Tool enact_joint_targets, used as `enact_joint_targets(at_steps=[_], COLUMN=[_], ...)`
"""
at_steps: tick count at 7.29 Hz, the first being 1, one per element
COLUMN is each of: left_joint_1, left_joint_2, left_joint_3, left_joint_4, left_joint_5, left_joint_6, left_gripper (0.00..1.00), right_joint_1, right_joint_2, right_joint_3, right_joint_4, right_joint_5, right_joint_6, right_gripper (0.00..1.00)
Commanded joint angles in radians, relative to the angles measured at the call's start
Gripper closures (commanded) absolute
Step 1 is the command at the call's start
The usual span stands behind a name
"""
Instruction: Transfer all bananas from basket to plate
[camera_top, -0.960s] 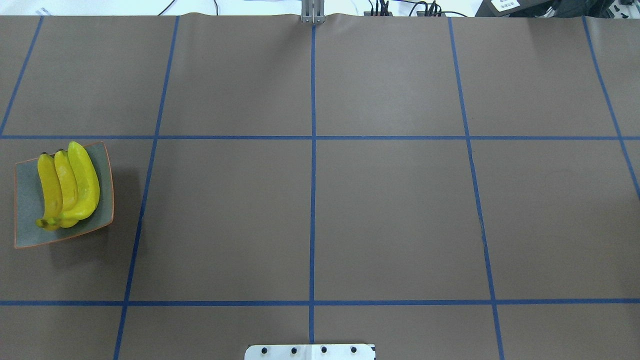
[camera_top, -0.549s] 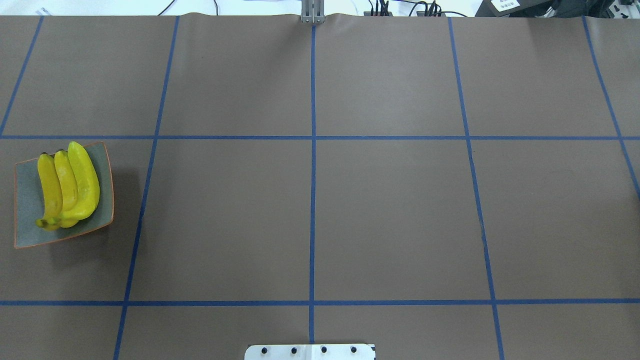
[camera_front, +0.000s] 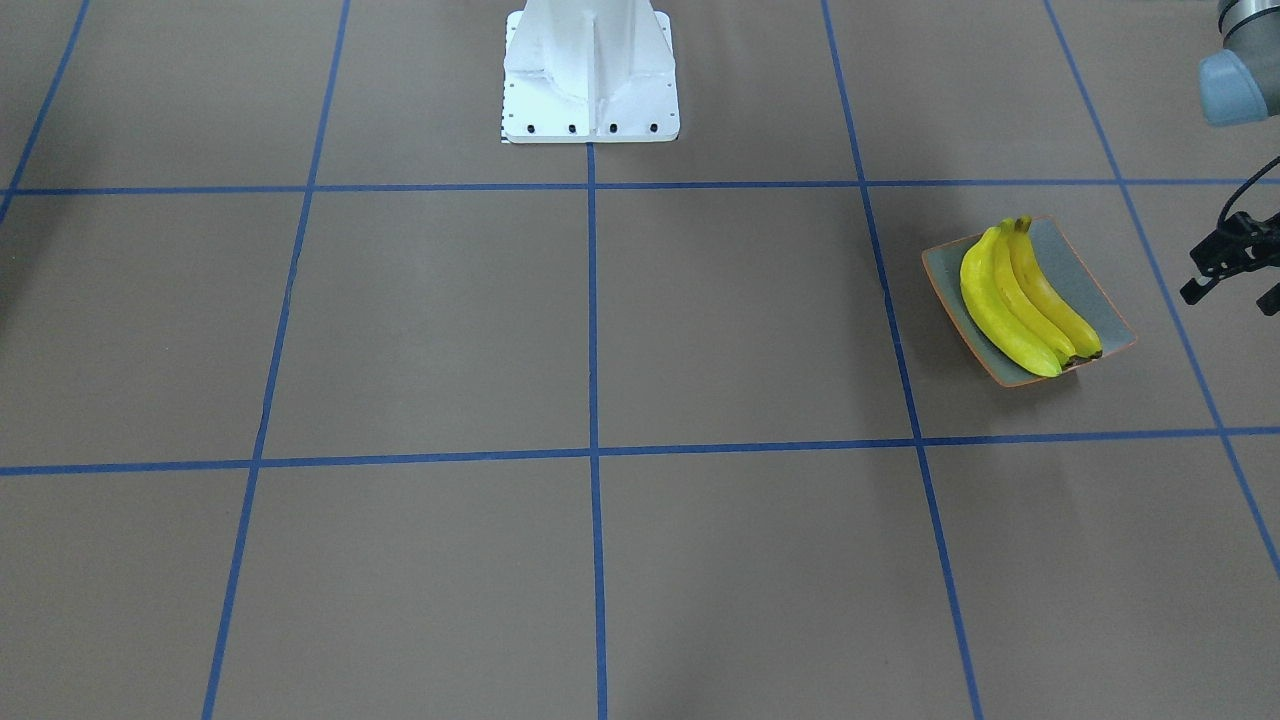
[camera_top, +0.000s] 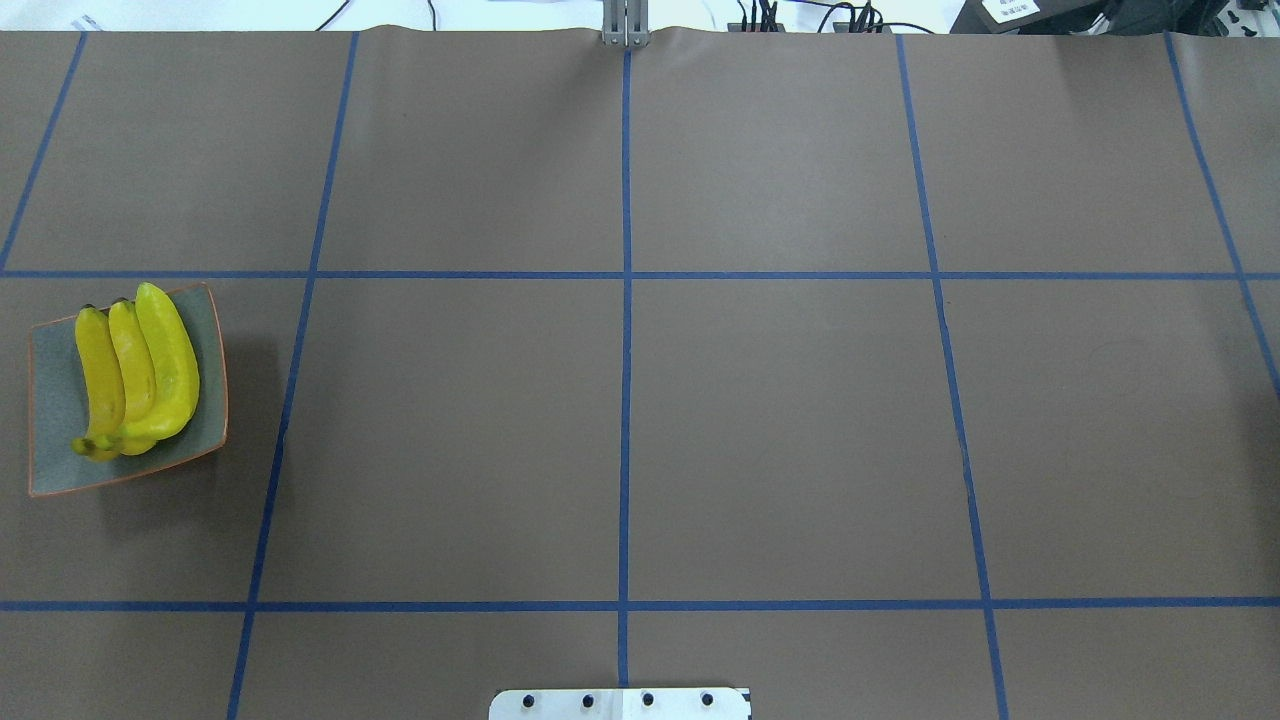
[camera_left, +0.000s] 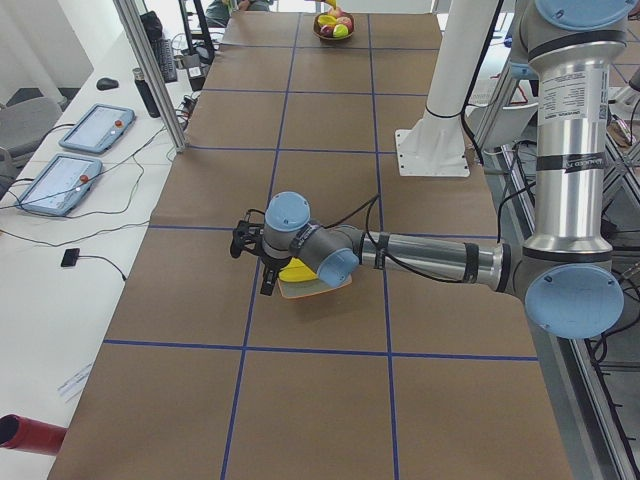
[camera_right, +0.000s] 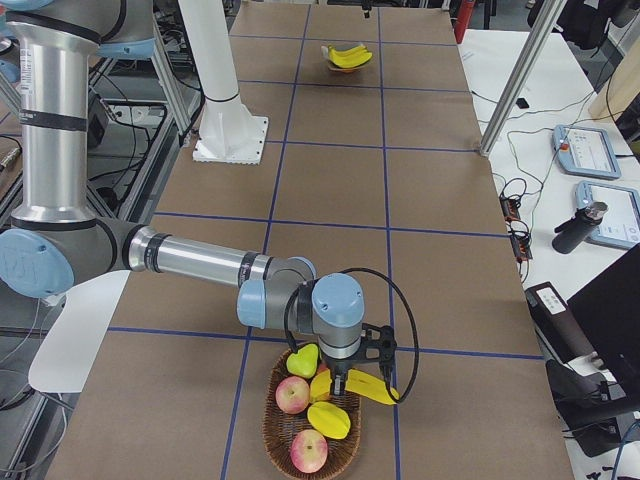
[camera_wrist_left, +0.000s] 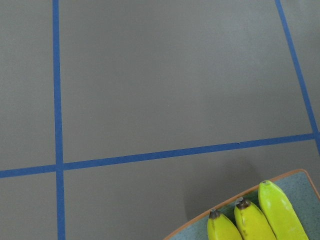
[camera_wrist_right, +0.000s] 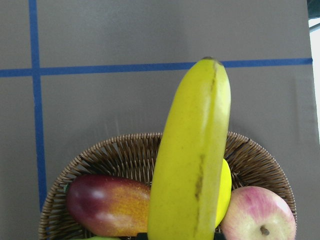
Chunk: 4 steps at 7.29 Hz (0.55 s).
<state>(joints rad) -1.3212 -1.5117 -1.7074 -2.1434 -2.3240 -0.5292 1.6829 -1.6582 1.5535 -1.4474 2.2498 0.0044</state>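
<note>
Three yellow bananas (camera_top: 135, 375) lie side by side on the square grey-green plate (camera_top: 55, 440) at the table's left end. They also show in the front view as bananas (camera_front: 1020, 300) on the plate (camera_front: 1095, 300). My left gripper (camera_front: 1230, 297) hovers open and empty just beyond the plate; its wrist view shows the banana tips (camera_wrist_left: 250, 222). My right gripper (camera_right: 345, 385) is shut on a fourth banana (camera_wrist_right: 195, 160) and holds it just above the wicker basket (camera_wrist_right: 125, 152) at the table's right end.
The basket (camera_right: 275, 425) also holds apples (camera_wrist_right: 257, 215), a red-yellow mango (camera_wrist_right: 107, 205) and other yellow fruit. The white robot pedestal (camera_front: 590, 70) stands at mid table. Tablets (camera_left: 95, 125) and cables lie on the side desk.
</note>
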Motion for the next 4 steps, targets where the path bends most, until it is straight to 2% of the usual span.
enact_joint_targets(at_steps=[1,3,4], left_joint_1=[0.003,0.031,0.077], left_joint_2=[-0.053,-0.164,-0.233], left_joint_3=[-0.004,0.006,0.009], left_joint_4=[0.000,0.000,0.000], left_joint_5=[-0.056,-0.087,-0.086], left_joint_6=[-0.134,-0.288,-0.396], left_gripper=[0.00,0.00,0.00], right_joint_1=[-0.049,-0.180,-0.256], right_joint_2=[0.038,0.131,0.168], right_joint_3=[0.063,0.131,0.140], right_joint_4=[0.007,0.051,0.165], right_joint_5=[0.161,0.189,0.189], right_joint_6=[0.183,0.500,0.701], right_gripper=[1.00,1.00,1.00])
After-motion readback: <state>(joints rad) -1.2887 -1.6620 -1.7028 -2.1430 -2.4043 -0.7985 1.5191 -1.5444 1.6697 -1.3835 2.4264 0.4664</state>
